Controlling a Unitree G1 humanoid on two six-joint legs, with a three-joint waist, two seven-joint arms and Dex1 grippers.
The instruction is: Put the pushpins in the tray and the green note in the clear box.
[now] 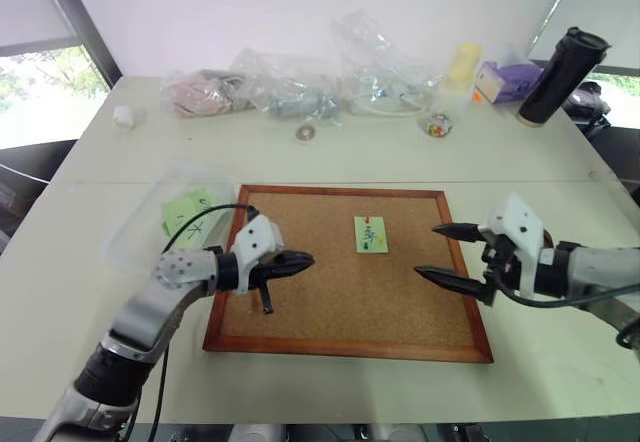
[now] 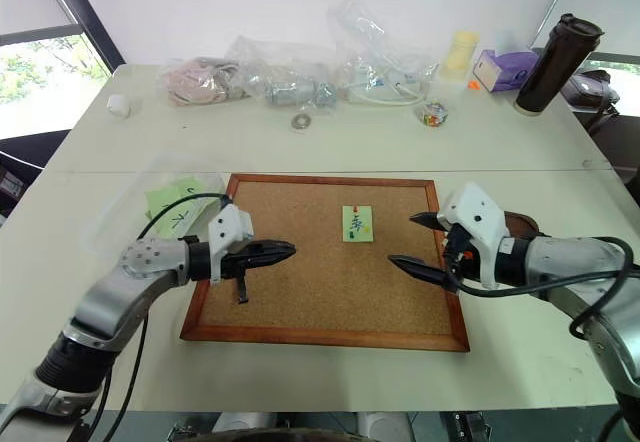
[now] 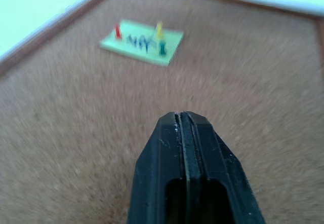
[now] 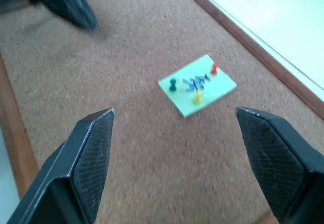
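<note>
Pale table (image 1: 330, 157) carries a corkboard (image 1: 320, 302); green note (image 1: 370, 234) pinned near its centre by pushpins (image 4: 214, 69). Left pincer (image 1: 298, 260), at nine o'clock, is closed and empty; right pincer (image 1: 437, 253) gapes at three. Pluck one pin straight up.

surface: pale tabletop (image 1: 120, 162) | centre: wood-framed corkboard (image 1: 300, 302) | beside its left edge: clear box (image 1: 140, 224) | far edge: clear plastic bags (image 1: 290, 87) — small glass jar (image 1: 436, 125) — purple tissue pack (image 1: 505, 80) — tall dark tumbler (image 1: 560, 74) | between bags and board: metal ring (image 1: 305, 133)
</note>
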